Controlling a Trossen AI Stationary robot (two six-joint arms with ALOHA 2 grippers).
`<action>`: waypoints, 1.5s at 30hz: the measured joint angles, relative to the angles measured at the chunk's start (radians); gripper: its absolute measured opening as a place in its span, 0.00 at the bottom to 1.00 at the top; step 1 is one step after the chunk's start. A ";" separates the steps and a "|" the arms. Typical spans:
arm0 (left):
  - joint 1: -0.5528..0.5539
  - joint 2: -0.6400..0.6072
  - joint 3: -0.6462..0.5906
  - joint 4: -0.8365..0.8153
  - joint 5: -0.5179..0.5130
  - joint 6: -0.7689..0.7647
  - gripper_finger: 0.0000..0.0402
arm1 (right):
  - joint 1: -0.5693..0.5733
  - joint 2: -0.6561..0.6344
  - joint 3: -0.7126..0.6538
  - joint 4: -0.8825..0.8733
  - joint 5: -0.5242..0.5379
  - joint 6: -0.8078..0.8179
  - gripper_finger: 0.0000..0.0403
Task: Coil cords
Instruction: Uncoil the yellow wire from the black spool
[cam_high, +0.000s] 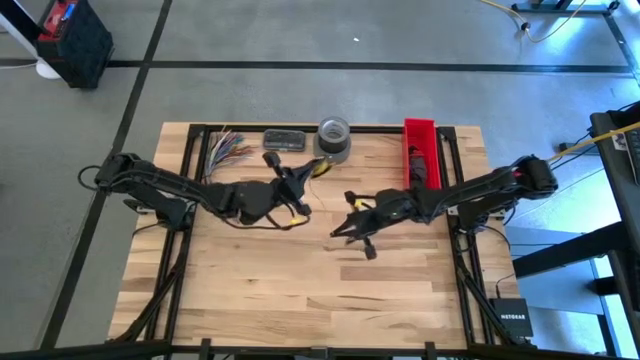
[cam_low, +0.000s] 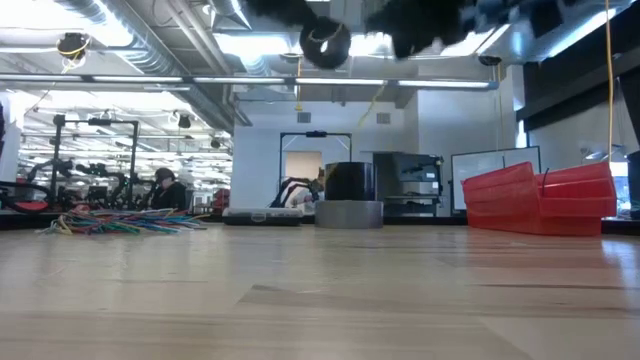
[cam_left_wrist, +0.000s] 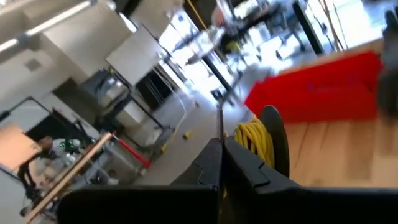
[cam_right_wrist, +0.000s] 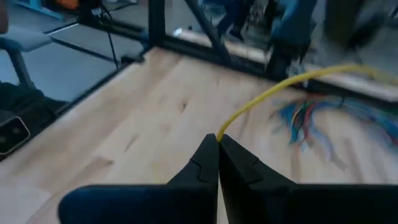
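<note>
Right claw (cam_right_wrist: 217, 140) was clenched on the yellow cord end (cam_right_wrist: 292, 84); left claw (cam_left_wrist: 222, 146) clenched beside a yellow coil (cam_left_wrist: 255, 138), mid-frame above the bench (cam_high: 300, 290); coiling partly done

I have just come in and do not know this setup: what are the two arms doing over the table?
Both arms are raised over the middle of the wooden table, working a cord. The right gripper has its jaws shut on a yellow strand. The left gripper is also shut, with a yellow coil right beside it. The red bin and tape roll stand untouched.
</note>
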 joint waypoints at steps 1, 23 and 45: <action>0.002 0.000 0.000 -0.042 -0.001 -0.023 0.00 | 0.012 -0.024 0.000 -0.010 0.016 -0.014 0.01; -0.160 -0.066 0.000 -0.295 -0.011 -0.227 0.00 | 0.053 -0.503 -0.167 -0.437 0.613 0.228 0.03; -0.181 -0.063 0.000 -0.318 -0.035 -0.295 0.00 | 0.040 -0.483 -0.069 -0.633 0.702 0.330 0.48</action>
